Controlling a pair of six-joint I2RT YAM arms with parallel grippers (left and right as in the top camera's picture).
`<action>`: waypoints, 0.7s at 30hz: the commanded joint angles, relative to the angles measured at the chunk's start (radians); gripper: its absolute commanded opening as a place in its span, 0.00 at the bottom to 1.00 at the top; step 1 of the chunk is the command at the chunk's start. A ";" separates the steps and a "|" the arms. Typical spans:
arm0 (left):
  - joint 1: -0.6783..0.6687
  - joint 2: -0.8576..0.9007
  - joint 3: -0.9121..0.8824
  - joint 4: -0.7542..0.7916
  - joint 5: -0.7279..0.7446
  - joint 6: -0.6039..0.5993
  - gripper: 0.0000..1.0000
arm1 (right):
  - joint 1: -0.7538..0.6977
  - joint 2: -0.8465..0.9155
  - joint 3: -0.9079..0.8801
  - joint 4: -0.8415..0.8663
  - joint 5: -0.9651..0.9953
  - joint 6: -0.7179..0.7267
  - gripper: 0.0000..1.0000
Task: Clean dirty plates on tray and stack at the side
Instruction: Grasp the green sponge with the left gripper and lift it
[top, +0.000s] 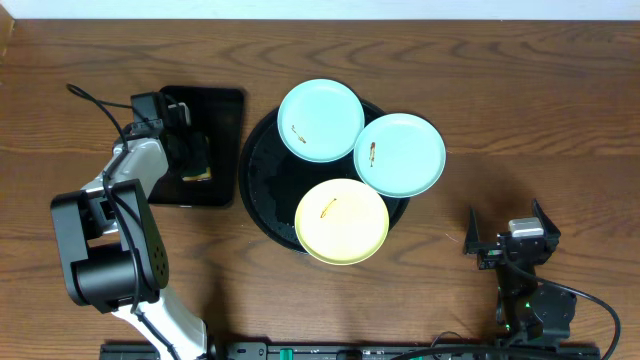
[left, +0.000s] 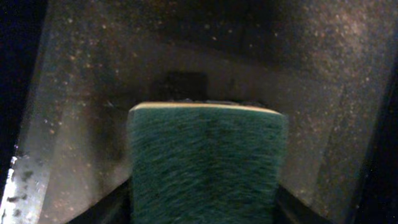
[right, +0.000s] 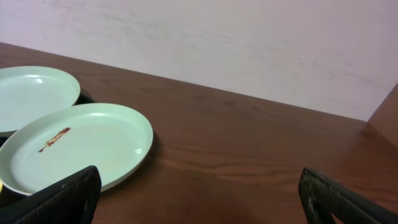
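Note:
Three plates lie on the round black tray (top: 262, 190): an aqua one (top: 320, 120) at the back, a second aqua one (top: 400, 154) overhanging the right rim, and a yellow one (top: 342, 221) in front. Each carries a thin brown streak. My left gripper (top: 190, 152) is down over a green sponge (top: 197, 173) on the rectangular tray. In the left wrist view the sponge (left: 205, 162) fills the space between the fingers, which press on both its sides. My right gripper (top: 512, 240) rests wide open at the table's front right, empty, with the streaked aqua plate (right: 81, 146) ahead to its left.
The small rectangular black tray (top: 222, 120) lies left of the round tray. Its floor (left: 298, 93) is speckled with droplets. Bare wooden table (top: 530, 120) stretches to the right of the plates. A cable (top: 95, 100) loops behind the left arm.

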 joint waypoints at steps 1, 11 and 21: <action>0.002 0.027 -0.033 -0.001 -0.014 -0.009 0.44 | 0.017 -0.002 -0.002 -0.004 0.006 0.018 0.99; 0.002 -0.134 -0.014 -0.021 0.007 -0.013 0.08 | 0.017 -0.002 -0.002 -0.004 0.006 0.018 0.99; 0.002 -0.288 -0.014 -0.024 0.066 0.010 0.08 | 0.017 -0.002 -0.002 -0.004 0.006 0.018 0.99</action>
